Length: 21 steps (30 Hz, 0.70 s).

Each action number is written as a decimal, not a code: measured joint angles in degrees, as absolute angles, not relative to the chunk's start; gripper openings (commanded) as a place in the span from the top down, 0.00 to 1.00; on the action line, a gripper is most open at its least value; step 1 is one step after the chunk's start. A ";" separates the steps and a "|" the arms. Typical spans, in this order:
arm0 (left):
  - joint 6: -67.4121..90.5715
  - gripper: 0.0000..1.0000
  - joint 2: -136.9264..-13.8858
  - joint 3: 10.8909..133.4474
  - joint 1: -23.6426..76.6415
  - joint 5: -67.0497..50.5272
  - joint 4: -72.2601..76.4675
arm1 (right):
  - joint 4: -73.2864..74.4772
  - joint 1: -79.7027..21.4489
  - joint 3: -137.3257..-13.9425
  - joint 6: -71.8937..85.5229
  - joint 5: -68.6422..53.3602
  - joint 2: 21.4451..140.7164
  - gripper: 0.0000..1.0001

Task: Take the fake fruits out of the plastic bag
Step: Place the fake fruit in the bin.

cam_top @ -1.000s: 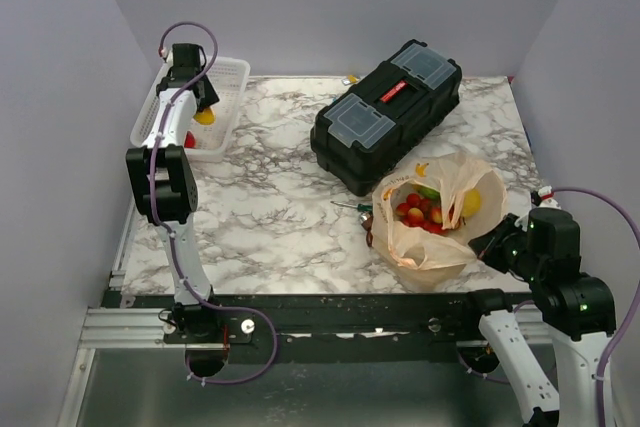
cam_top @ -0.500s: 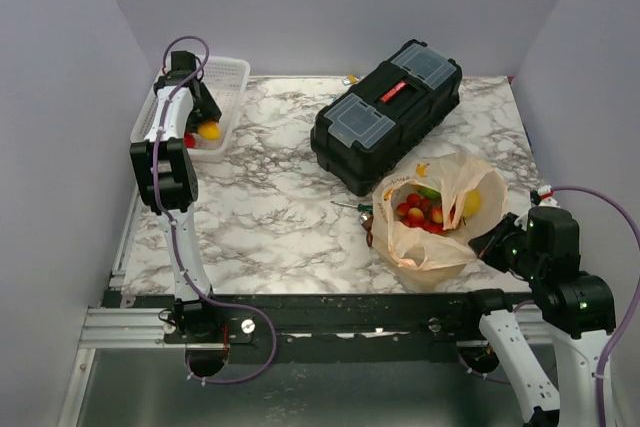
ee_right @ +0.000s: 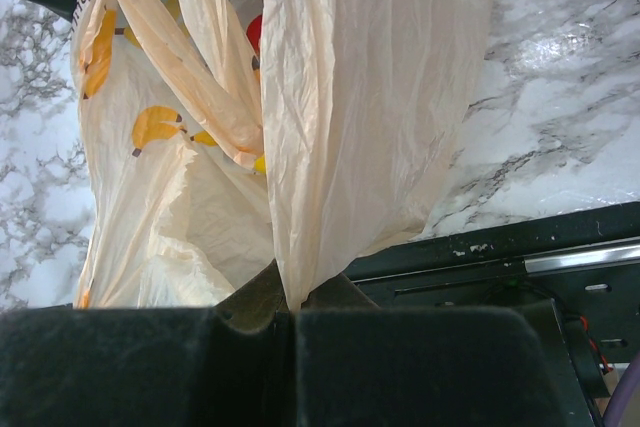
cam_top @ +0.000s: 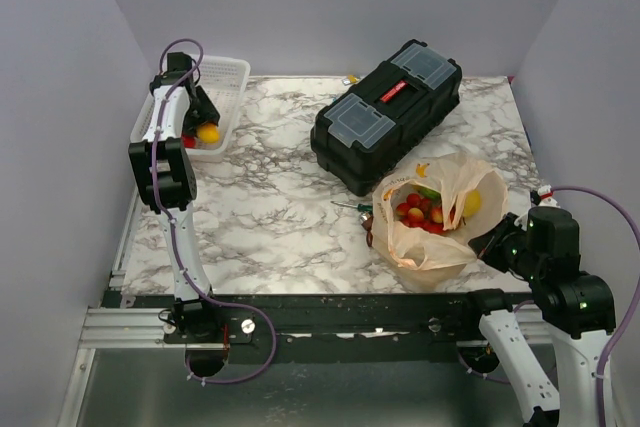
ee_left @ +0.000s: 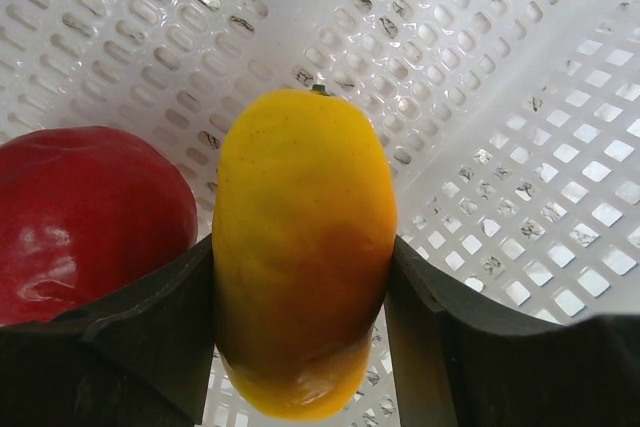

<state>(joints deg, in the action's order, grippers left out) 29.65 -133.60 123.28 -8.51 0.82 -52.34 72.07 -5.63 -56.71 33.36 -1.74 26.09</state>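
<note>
1. Starting at the bag (cam_top: pixel 432 247): one bag, lying open at about four o'clock on the table (cam_top: pixel 270 207). Most of the fruit is inside it.
2. In its mouth I count seven or eight red fruits (cam_top: pixel 415 215), packed too tight to be sure. One green fruit (cam_top: pixel 428 191) sits at twelve o'clock of that heap. One yellow fruit (cam_top: pixel 471 203) shows through the film at three o'clock.
3. The right gripper (ee_right: pixel 292 319) is closed tight on a fold of the bag's rim, at the bag's four o'clock side.
4. Two fruits are out, both in the one white basket (ee_left: pixel 500 97) at ten o'clock on the table. A red apple (ee_left: pixel 90 217) lies on the mesh floor. An oval fruit (ee_left: pixel 298 177), yellow shading to orange, is clamped in the left gripper (ee_left: pixel 300 287), whose fingers are parted only to the fruit's width. The apple sits just beside it at nine o'clock.
5. By my judgement the job is early: two removed, one of them not yet let go, and roughly nine or ten left.
6. Further out stand one black toolbox (cam_top: pixel 385 112) at eleven o'clock and a small item (cam_top: pixel 348 205), too small to identify, at nine o'clock of the bag.
</note>
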 measured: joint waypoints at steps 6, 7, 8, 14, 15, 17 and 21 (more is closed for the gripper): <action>30.09 0.19 -133.60 123.83 -8.51 0.12 -53.25 | 72.05 -5.63 -56.71 33.36 -1.74 26.09 0.99; 30.02 0.16 -133.60 124.27 -8.54 -0.03 -53.49 | 72.05 -5.63 -56.71 33.36 -1.74 26.09 0.99; 30.37 0.16 -133.60 124.64 -8.54 -0.14 -53.60 | 72.05 -5.63 -56.71 33.36 -1.74 26.09 0.99; 30.76 0.16 -132.57 125.29 -8.54 -0.25 -54.37 | 72.05 -5.63 -56.71 33.34 -1.76 26.09 0.99; 30.89 0.17 -132.16 125.29 -8.54 -0.30 -54.57 | 72.05 -5.63 -56.71 33.34 -1.76 26.09 0.99; 31.00 0.17 -130.47 125.27 -8.54 -0.51 -54.92 | 72.05 -5.63 -56.71 33.34 -1.76 26.09 0.99; 31.20 0.19 -124.25 122.19 -8.23 -2.17 -54.04 | 72.05 -5.63 -56.71 33.32 -1.76 26.09 0.99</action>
